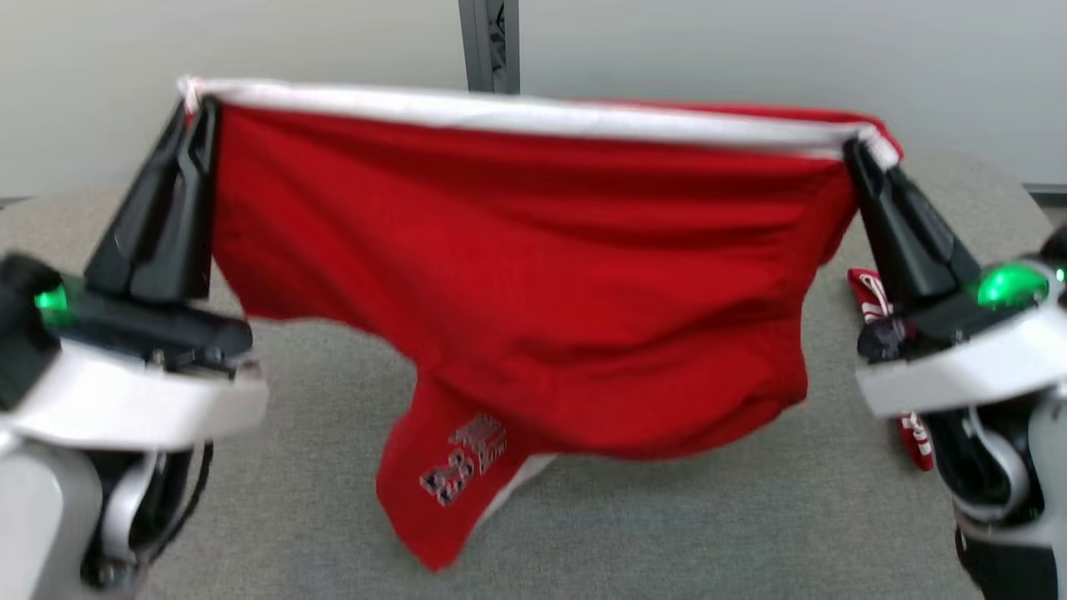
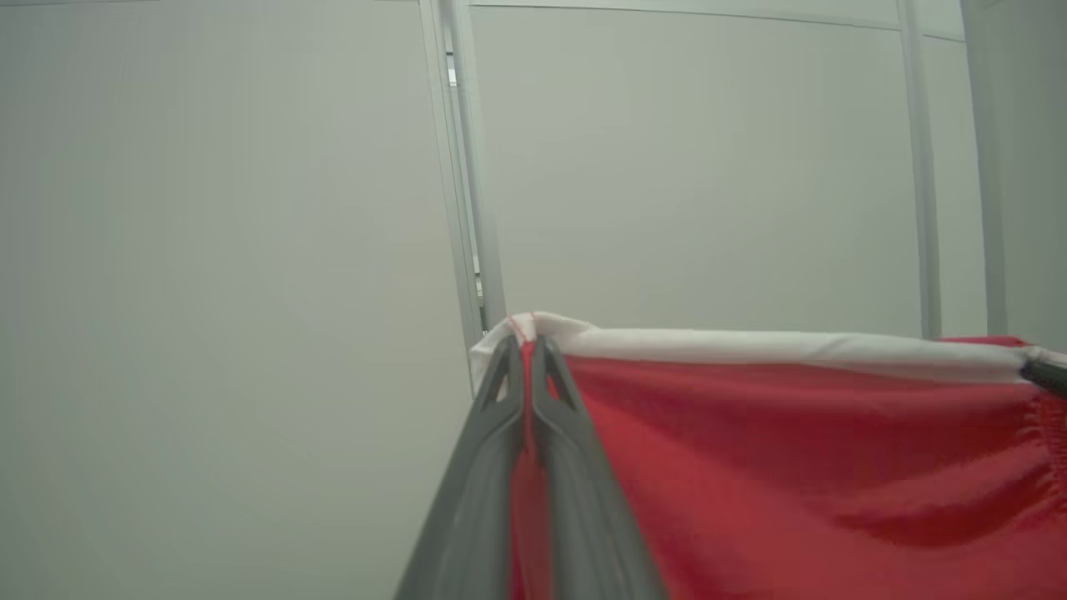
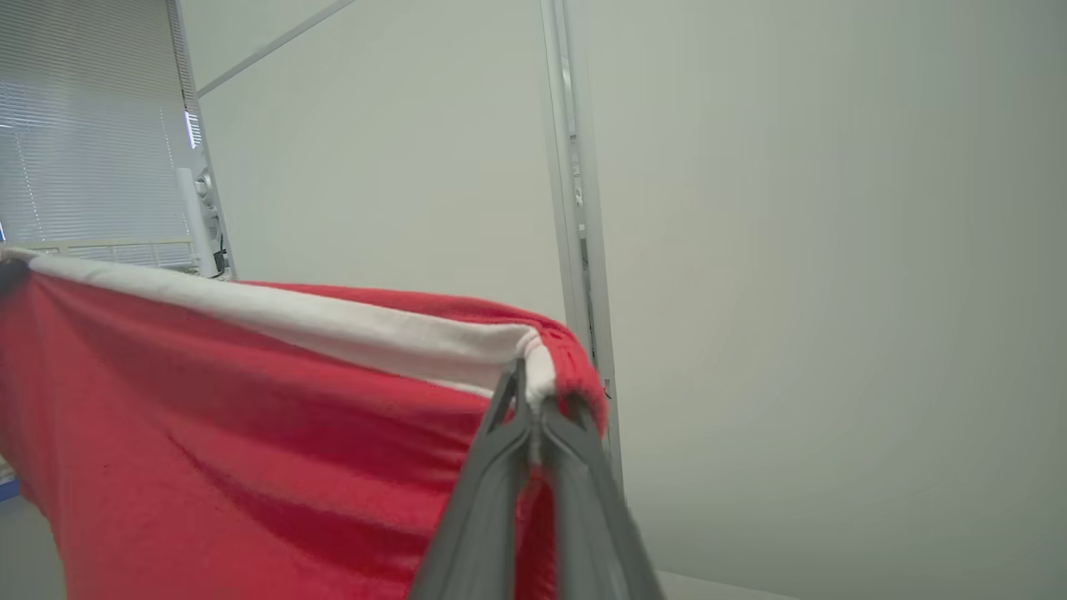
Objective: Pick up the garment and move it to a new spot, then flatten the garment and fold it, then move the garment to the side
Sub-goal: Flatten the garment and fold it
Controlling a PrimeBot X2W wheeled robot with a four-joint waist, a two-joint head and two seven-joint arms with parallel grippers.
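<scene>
The left gripper [image 1: 196,112] is clamped shut on one end of the white waistband [image 1: 517,112]. The right gripper [image 1: 859,150] is pinched shut on the other end, so the band runs nearly taut between them. Below it hang the red shorts [image 1: 517,275], lifted above the grey table [image 1: 292,500]. One leg [image 1: 454,475] (the one with the printed number) droops lowest, its tip near or on the tabletop; I cannot tell which.

This looks like the carry and lay-down that comes before flattening. To do it well, both grips should be held level and evenly spread, so the band neither sags nor pulls free. On lowering, let the hanging leg touch first, then draw the band away from it so the cloth spreads out instead of tucking under. A small red-and-white piece [image 1: 871,296] lies on the table just beside the right gripper, and the shorts are best set down clear of it.
</scene>
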